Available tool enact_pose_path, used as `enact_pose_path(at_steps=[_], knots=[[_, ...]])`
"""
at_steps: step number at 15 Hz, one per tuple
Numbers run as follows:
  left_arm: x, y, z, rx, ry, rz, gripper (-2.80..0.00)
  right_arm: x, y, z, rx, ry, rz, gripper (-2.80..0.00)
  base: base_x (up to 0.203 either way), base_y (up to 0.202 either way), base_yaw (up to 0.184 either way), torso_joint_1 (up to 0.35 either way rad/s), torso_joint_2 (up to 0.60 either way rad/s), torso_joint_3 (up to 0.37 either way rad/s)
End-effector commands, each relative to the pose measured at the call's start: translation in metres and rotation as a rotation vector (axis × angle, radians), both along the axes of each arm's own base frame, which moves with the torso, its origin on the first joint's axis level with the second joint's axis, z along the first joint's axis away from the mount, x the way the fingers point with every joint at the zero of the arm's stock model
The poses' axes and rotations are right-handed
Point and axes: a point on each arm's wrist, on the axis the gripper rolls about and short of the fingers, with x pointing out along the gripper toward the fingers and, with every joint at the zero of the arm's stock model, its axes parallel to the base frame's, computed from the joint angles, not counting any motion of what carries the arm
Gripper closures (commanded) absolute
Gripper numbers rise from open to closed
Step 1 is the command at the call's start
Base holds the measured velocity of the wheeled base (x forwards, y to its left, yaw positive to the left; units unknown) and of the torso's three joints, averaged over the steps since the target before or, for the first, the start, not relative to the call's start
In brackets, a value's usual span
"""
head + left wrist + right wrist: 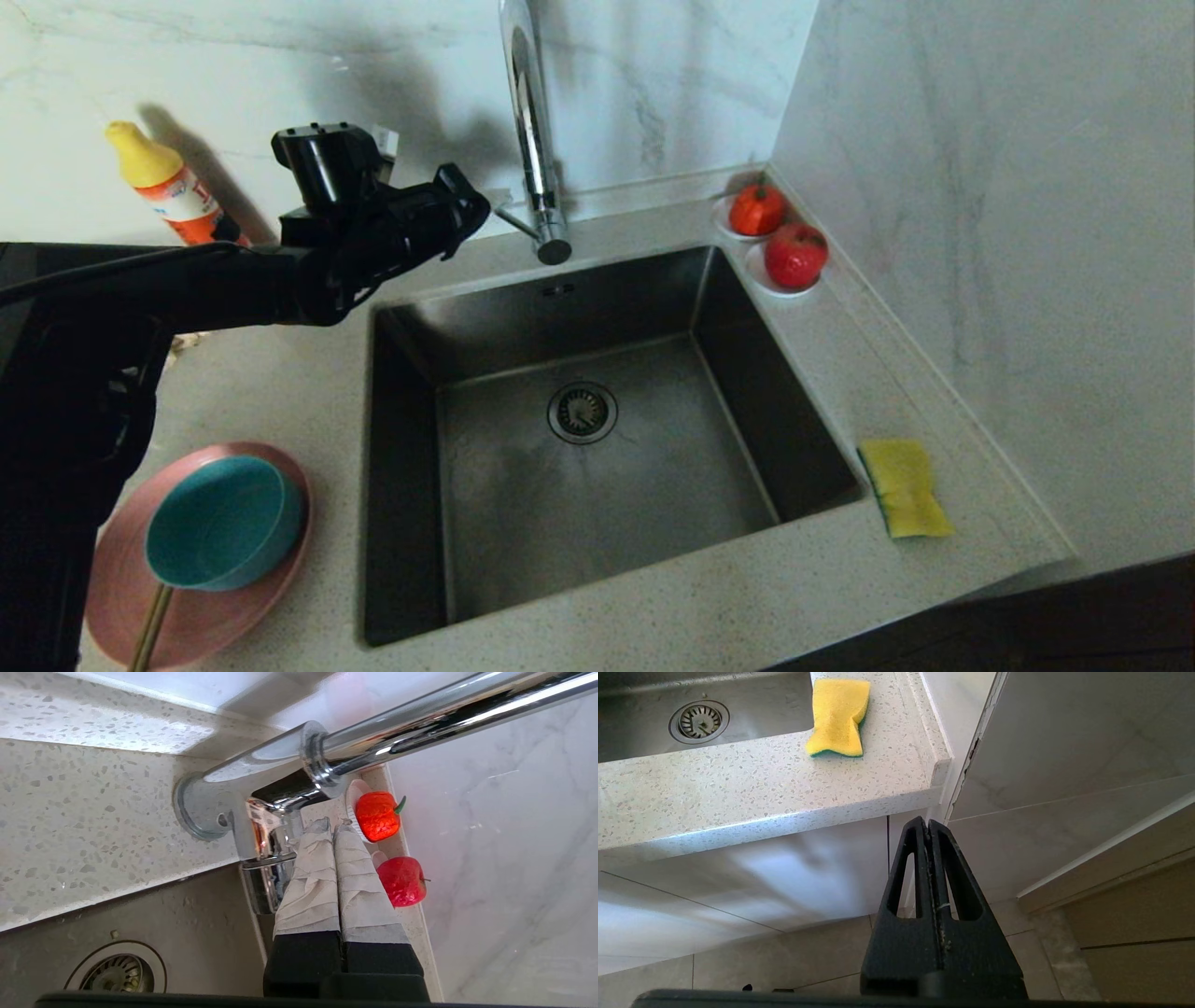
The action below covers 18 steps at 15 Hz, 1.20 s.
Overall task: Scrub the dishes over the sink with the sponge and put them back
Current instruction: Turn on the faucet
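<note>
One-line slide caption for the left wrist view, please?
Left gripper, shut and empty, at the chrome tap handle above the sink.

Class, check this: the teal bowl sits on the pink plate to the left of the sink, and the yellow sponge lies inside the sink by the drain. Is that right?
Not quite. The teal bowl does sit on the pink plate left of the sink, but the head view shows the sponge lying on the counter to the sink's right, not inside.
</note>
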Motion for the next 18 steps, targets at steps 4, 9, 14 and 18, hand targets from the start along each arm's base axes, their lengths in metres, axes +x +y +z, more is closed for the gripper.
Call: enact_pose_path(at_steps=[4, 9, 14, 18], knots=[[0.0002, -0.0002, -0.0032, -0.001, 0.016, -0.008, 0.00, 0.0000, 0.0000, 0.0002, 0.000, 0.000, 0.000, 0.00, 0.000, 0.000, 0.000, 0.000, 0.00, 0.000], [-0.0024, -0.0010, 0.0006, -0.004, 0.012, -0.016, 0.00, 0.0000, 0.0000, 0.0003, 0.000, 0.000, 0.000, 0.00, 0.000, 0.000, 0.000, 0.000, 0.00, 0.000], [-0.0051, -0.0019, 0.0062, -0.004, -0.001, -0.030, 0.00, 0.0001, 0.0000, 0.0000, 0.001, 0.001, 0.000, 0.00, 0.000, 0.000, 0.000, 0.000, 0.00, 0.000], [-0.0071, -0.0037, 0.0029, -0.001, 0.012, -0.034, 0.00, 0.0000, 0.0000, 0.0002, 0.001, 0.000, 0.000, 0.00, 0.000, 0.000, 0.000, 0.000, 0.00, 0.000]])
